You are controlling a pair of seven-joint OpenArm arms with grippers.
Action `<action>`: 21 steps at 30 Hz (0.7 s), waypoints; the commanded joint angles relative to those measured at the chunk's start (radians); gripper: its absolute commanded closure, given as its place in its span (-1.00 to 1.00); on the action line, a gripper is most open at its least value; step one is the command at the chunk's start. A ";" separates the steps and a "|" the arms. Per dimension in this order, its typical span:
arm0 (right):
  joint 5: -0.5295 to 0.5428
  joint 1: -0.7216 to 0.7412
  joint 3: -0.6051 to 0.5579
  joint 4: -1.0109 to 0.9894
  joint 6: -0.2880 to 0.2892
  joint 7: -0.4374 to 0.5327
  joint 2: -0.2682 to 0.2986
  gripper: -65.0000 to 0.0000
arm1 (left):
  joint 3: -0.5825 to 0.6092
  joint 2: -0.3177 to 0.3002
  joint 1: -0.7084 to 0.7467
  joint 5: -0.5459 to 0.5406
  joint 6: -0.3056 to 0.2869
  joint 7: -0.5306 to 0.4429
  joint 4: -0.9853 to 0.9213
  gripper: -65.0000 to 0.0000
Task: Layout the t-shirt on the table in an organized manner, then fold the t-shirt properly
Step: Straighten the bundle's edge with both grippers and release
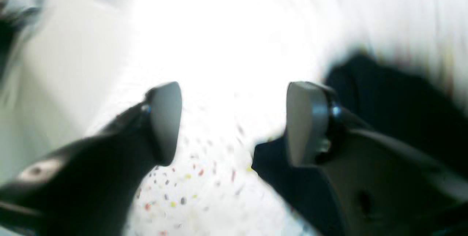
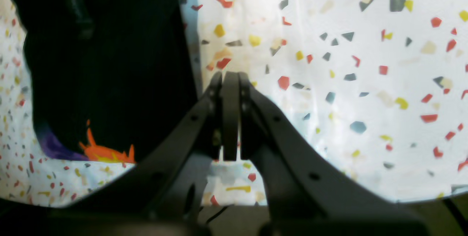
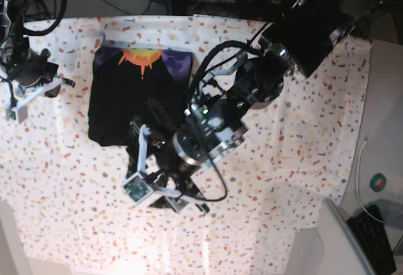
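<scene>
black shirt [image 3: 116, 102], folded narrow, orange-purple print showing at one edge; left pincer [image 1: 234, 124] wide apart, right pincer [image 2: 229, 115] closed.

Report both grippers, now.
Left gripper: open, nothing between its fingertips.
Right gripper: closed, holding nothing, beside the folded black t-shirt in its wrist view.

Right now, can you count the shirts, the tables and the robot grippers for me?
T-shirts: 1, the black one
Tables: 1, with the speckled white cloth
Grippers: 2, the left gripper and the right gripper
Total: 4
</scene>
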 commanded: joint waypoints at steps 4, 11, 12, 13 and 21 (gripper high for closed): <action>0.010 -0.059 -0.062 0.099 0.037 0.016 0.012 1.00 | -0.165 -0.012 0.232 -0.001 -0.012 -0.010 0.093 1.00; 0.008 -0.038 -0.266 0.086 0.061 0.110 0.012 1.00 | -0.247 -0.013 0.415 0.003 -0.007 -0.282 -0.080 1.00; 0.008 -0.033 -0.284 0.084 0.060 0.116 0.012 1.00 | -0.243 -0.013 0.421 0.003 -0.007 -0.305 -0.108 1.00; 0.008 -0.030 -0.296 0.070 0.060 0.119 0.012 1.00 | -0.241 -0.012 0.421 0.003 -0.006 -0.320 -0.134 1.00; 0.008 0.008 -0.321 -0.194 0.063 0.222 0.012 1.00 | -0.183 -0.012 0.421 0.003 -0.006 -0.329 -0.281 1.00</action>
